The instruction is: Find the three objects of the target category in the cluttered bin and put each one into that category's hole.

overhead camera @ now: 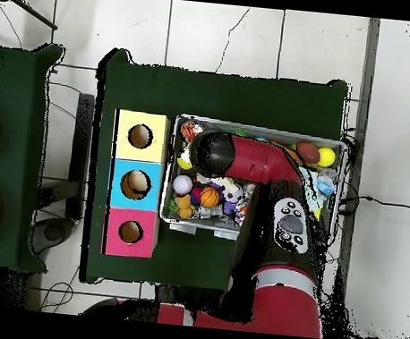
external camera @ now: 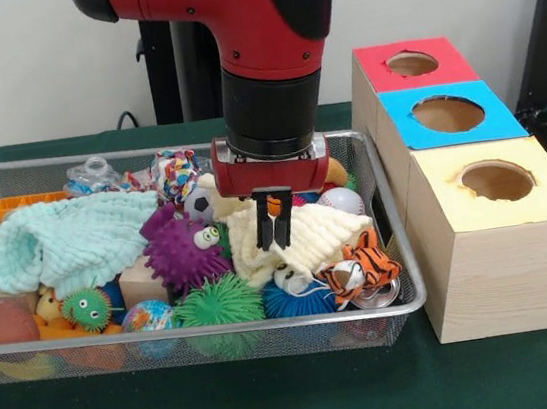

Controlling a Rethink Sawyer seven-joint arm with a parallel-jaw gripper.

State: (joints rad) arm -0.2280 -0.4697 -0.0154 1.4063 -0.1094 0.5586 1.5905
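Note:
The wire bin [external camera: 404,278] is heaped with toys. My gripper [external camera: 277,244] hangs over its right part, fingers close together and shut, tips just above a cream cloth [external camera: 323,233]; nothing shows between the tips. Around it lie a purple spiky toy [external camera: 180,247], a small soccer ball [external camera: 199,205], a white ball [external camera: 340,202], a tiger toy [external camera: 362,265], a green spiky ball [external camera: 218,303] and a mint cloth [external camera: 67,242]. From above, the arm's wrist [overhead camera: 215,151] hides the gripper over the bin [overhead camera: 238,236]; a small basketball [overhead camera: 209,197] lies beside it.
Three wooden boxes with round holes stand beside the bin: red top [external camera: 414,63], blue top [external camera: 448,113], yellow top [external camera: 497,180]. In the overhead view they run yellow [overhead camera: 140,136], blue [overhead camera: 135,184], pink-red [overhead camera: 130,232]. Green cloth [external camera: 280,405] covers the table.

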